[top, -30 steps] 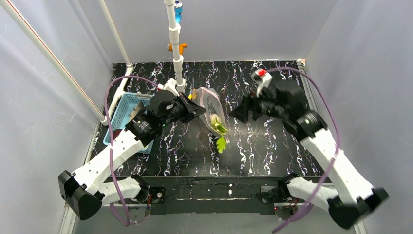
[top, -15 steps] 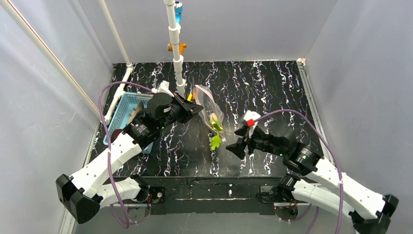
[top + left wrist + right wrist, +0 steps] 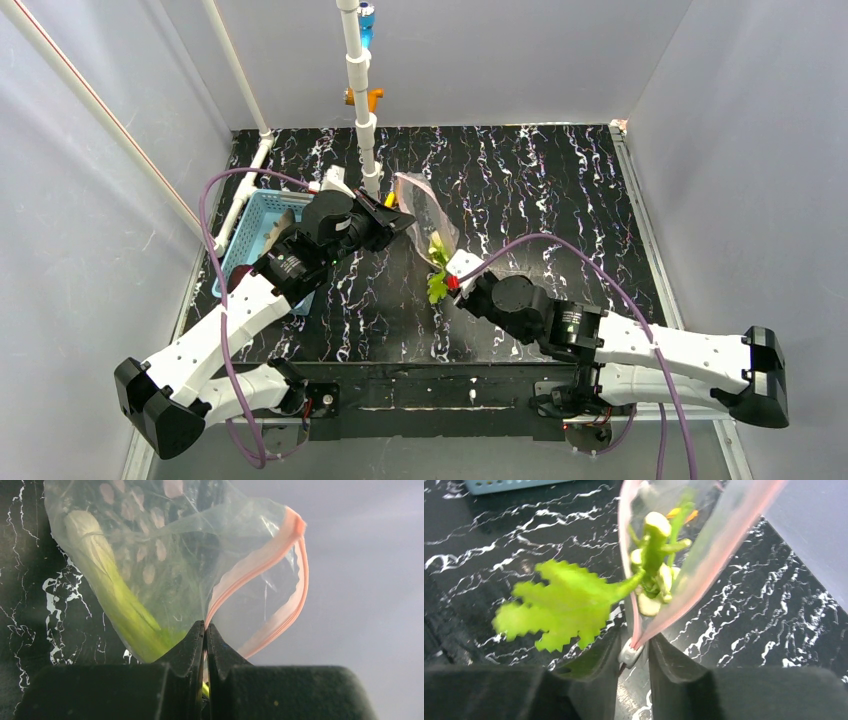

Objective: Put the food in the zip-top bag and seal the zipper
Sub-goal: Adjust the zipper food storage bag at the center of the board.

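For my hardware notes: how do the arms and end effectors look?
The left arm and right arm have white links, black joints. A purple cable loops along each. The left end effector and right end effector have black, wedge-shaped fingers. A red mark sits by the right wrist.

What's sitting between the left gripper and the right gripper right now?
The top view shows the zip-top bag stretching from the left gripper to the right gripper, with leafy green food poking out of its mouth.

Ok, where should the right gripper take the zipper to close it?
Grip the small white piece where the zipper has its two pink strips meeting, coming from that corner end with a finger on each flat side. The green leaf pokes out beside it.
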`<action>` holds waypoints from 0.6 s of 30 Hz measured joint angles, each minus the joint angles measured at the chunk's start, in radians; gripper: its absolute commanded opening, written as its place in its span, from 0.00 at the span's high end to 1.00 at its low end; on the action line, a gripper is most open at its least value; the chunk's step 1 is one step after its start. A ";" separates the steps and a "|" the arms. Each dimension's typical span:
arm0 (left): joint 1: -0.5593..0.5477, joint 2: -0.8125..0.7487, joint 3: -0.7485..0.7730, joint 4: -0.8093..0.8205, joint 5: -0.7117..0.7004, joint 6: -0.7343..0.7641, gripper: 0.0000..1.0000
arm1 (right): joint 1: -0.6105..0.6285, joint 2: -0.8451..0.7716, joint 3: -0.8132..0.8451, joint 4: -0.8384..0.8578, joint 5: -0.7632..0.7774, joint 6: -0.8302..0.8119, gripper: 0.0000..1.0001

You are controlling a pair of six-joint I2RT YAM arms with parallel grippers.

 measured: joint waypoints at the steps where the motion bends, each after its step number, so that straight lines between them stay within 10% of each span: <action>1: 0.000 0.000 0.000 0.000 -0.002 0.000 1.00 | 0.005 0.002 0.000 0.014 0.021 -0.004 0.83; 4: 0.000 -0.006 0.000 -0.002 -0.009 -0.001 1.00 | 0.006 -0.005 0.002 0.044 0.069 -0.008 0.98; 18: -0.005 -0.185 -0.065 -0.040 -0.024 0.003 1.00 | -0.084 0.018 0.470 -0.380 -0.071 -0.006 0.99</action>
